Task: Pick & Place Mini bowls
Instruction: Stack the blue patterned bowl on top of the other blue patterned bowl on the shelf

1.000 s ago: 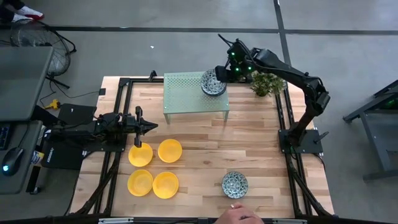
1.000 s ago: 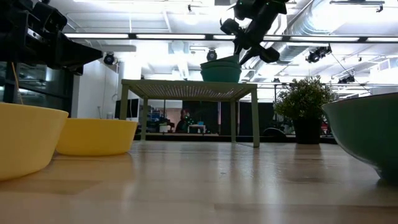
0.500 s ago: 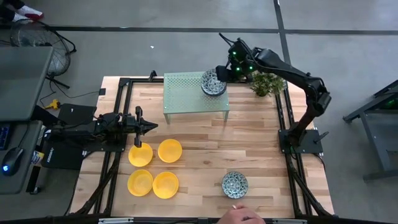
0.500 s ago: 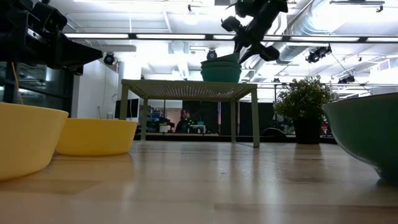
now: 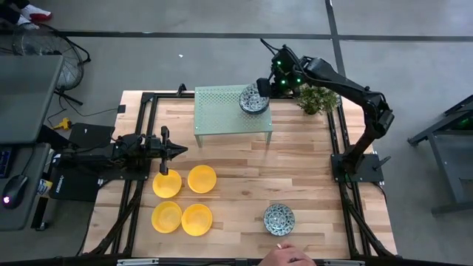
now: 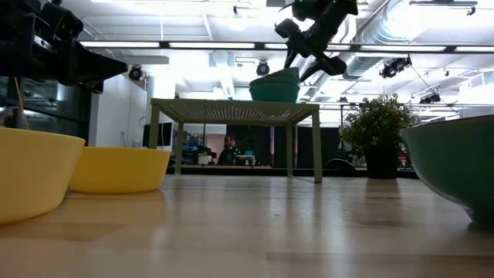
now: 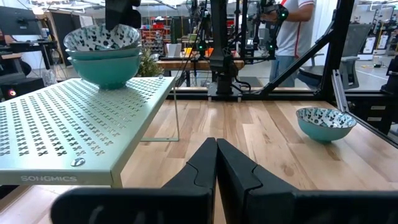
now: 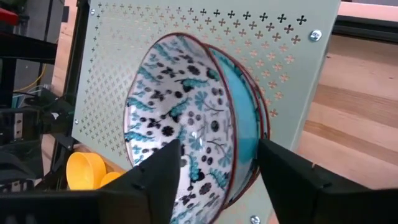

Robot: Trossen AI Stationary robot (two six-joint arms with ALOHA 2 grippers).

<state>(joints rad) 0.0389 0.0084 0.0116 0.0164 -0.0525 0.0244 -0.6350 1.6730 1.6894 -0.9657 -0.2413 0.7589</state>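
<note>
Since a second ago, right hand has spread apart, fingers straddling the stacked patterned bowls on the green perforated rack. Left hand rests pressed together above four yellow bowls. Bowls look glossy, rigid, light, probably chippable; the rim suits gripping.

Counter: pale wood planks, grain seen, smooth satin sheen. Rack: pale green painted metal, perforated, matt. Patterned bowls: glazed, glossy, highlights seen inside. Yellow bowls: plain, smooth, low sheen. Left tool: dark, matt fingers. Floor: grey, smooth.
</note>
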